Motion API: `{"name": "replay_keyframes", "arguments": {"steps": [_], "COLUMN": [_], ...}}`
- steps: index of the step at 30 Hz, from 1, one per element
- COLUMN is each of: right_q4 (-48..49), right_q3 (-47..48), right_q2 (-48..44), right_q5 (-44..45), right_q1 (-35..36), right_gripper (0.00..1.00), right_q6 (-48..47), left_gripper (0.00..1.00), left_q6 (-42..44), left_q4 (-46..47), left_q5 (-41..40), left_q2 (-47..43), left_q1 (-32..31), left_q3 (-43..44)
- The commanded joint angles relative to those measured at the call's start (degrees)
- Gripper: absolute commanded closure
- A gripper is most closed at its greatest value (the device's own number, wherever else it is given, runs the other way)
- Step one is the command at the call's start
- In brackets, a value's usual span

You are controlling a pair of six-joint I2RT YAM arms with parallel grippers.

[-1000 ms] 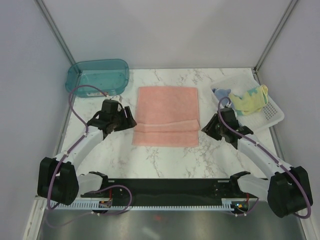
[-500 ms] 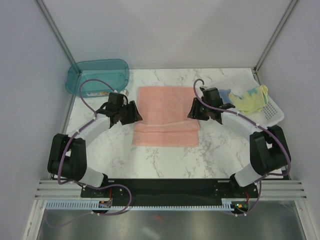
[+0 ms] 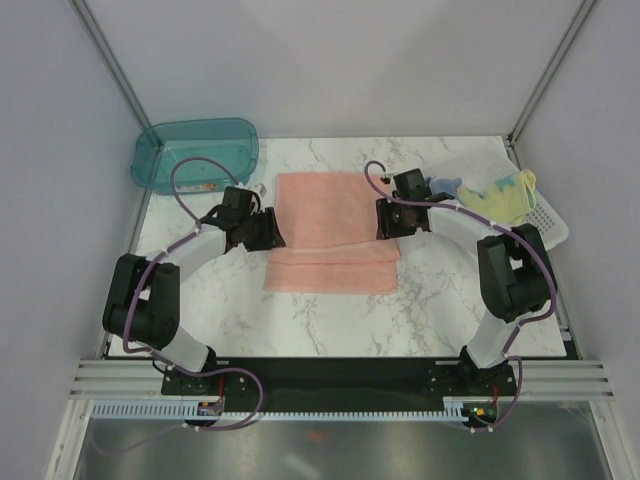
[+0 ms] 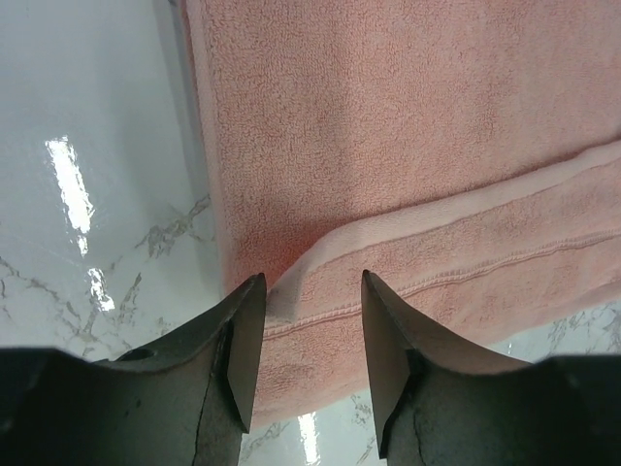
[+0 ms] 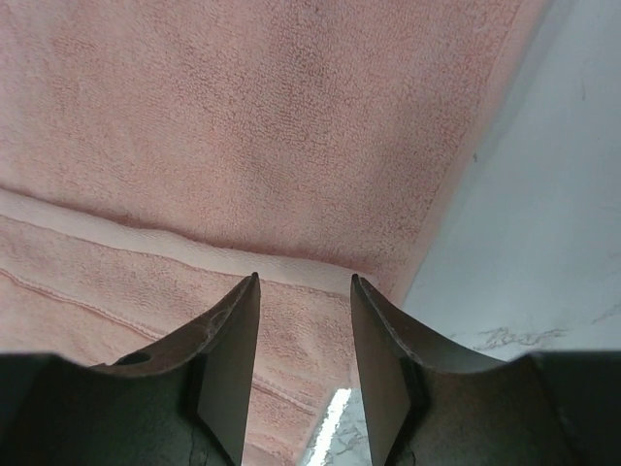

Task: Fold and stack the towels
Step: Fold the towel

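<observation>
The salmon-pink towel [image 3: 332, 225] lies flat in the middle of the marble table, its near part doubled over as a band. It fills the left wrist view [image 4: 408, 146] and the right wrist view [image 5: 243, 126]. My left gripper [image 3: 272, 232] is open at the towel's left edge, over the folded hem [image 4: 310, 282]. My right gripper [image 3: 385, 222] is open at the towel's right edge, over the hem [image 5: 304, 277]. The pale yellow whale-print towel [image 3: 503, 196] and the light blue towel [image 3: 442, 185] lie bunched in the white basket [image 3: 540, 228].
A teal plastic bin [image 3: 195, 152] stands at the back left. The white basket sits at the right edge of the table. Grey walls close in the back and both sides.
Both arms have moved a little inward at the towel's sides. The grippers now sit at the towel's left and right edges over the fold line. The towel has not moved.
</observation>
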Motion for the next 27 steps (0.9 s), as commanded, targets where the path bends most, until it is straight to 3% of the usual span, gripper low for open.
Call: {"name": "replay_keyframes", "arguments": {"steps": [1, 16, 21, 26, 27], "right_q4": [-1.8, -2.3, -1.9, -1.6, -1.6], "right_q3": [2.7, 2.4, 2.0, 0.8, 0.2], "right_q2": [0.5, 3.4, 2.4, -1.2, -1.8], "right_q5": [2.7, -1.8, -3.4, -4.3, -4.3], "right_q1": [0.0, -2.1, -2.2, -2.3, -2.2], "right_gripper": [0.5, 0.5, 0.55, 0.82, 0.86], "right_q6": [-3.0, -3.8, -4.7, -4.8, -4.8], "left_gripper": [0.49, 0.51, 0.67, 0.97, 0.98], "left_q6": [3.1, 2.9, 3.5, 4.0, 4.0], "left_q4": [1.8, 2.3, 2.1, 1.3, 1.1], "left_q5": [0.0, -1.5, -1.7, -2.0, -2.4], "left_q2": [0.5, 1.3, 1.4, 0.3, 0.0], "left_q1": [-0.4, -1.0, -1.0, -1.1, -1.0], "left_q3": [0.1, -0.4, 0.0, 0.5, 0.7]}}
